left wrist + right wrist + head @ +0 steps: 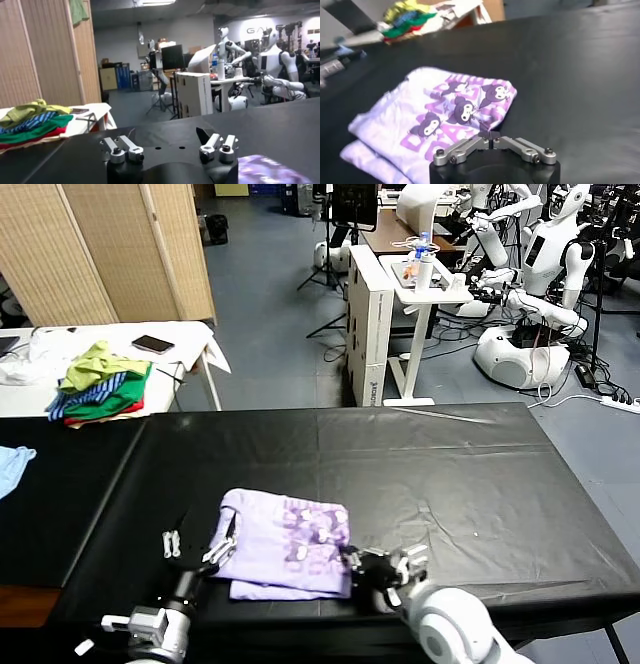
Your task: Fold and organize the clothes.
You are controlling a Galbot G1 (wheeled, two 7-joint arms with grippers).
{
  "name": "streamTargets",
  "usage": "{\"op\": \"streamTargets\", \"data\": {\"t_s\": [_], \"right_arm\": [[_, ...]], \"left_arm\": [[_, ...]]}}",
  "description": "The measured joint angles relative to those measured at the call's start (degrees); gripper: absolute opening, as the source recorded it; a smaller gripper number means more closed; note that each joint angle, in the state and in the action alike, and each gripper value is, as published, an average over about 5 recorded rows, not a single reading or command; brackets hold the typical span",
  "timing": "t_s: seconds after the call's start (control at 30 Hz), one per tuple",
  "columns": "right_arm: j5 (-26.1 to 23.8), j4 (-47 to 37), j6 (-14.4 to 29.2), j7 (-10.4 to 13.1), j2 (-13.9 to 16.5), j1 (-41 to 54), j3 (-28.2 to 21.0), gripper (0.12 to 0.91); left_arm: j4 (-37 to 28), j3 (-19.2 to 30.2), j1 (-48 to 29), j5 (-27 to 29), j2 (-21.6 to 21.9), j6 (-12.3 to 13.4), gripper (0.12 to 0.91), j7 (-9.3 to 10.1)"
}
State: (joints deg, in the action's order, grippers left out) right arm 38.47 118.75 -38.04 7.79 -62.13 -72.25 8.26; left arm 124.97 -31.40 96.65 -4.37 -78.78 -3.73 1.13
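The lavender T-shirt (288, 552) lies folded into a compact stack near the front edge of the black table (450, 474), print face up; it looks thin, light and limp, so I judge it best pinched at a doubled edge or corner, where the layers lift together. The right gripper (372, 575) sits low at the shirt's near right corner, fingers pressed together, though whether cloth is caught between them I cannot tell. The left gripper (200, 544) hovers spread wide at the shirt's left edge.
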Motion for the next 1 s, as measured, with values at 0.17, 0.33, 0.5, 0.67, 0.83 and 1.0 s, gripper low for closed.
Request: {"op": "streamTargets", "data": {"t_s": [0.17, 0.33, 0.5, 0.67, 0.83, 1.0], "right_arm": [[-2.86, 0.99, 0.96, -3.05, 1.86, -0.87, 2.85, 0.25], [-5.46, 1.65, 2.61, -5.92, 3.83, -1.23, 4.61, 0.56], [-6.7, 3.33, 4.21, -6.27, 5.24, -2.74, 6.49, 0.821], [-8.21, 5.31, 6.76, -6.22, 5.35, -5.28, 8.82, 0.904], [-10.23, 7.52, 10.92, -6.16, 5.55, -9.43, 11.92, 0.907], [-12.54, 9.55, 16.68, -5.89, 5.39, -15.19, 15.27, 0.907]], "left_arm": [[-0.46, 0.01, -0.39, -1.4, -0.32, -0.23, 0.907, 1.08], [-0.55, 0.01, 0.0, -2.03, -0.6, -0.66, 0.907, 1.86], [-0.17, -0.15, 1.59, -3.47, -0.62, 0.52, 0.907, 1.46], [0.76, -0.41, 3.44, -4.25, -0.54, 0.33, 0.907, 2.25], [1.97, -1.19, 5.23, -6.21, 0.45, -0.53, 0.907, 3.36], [3.39, -2.61, 7.36, -7.53, 1.74, -0.61, 0.907, 3.44]]}}
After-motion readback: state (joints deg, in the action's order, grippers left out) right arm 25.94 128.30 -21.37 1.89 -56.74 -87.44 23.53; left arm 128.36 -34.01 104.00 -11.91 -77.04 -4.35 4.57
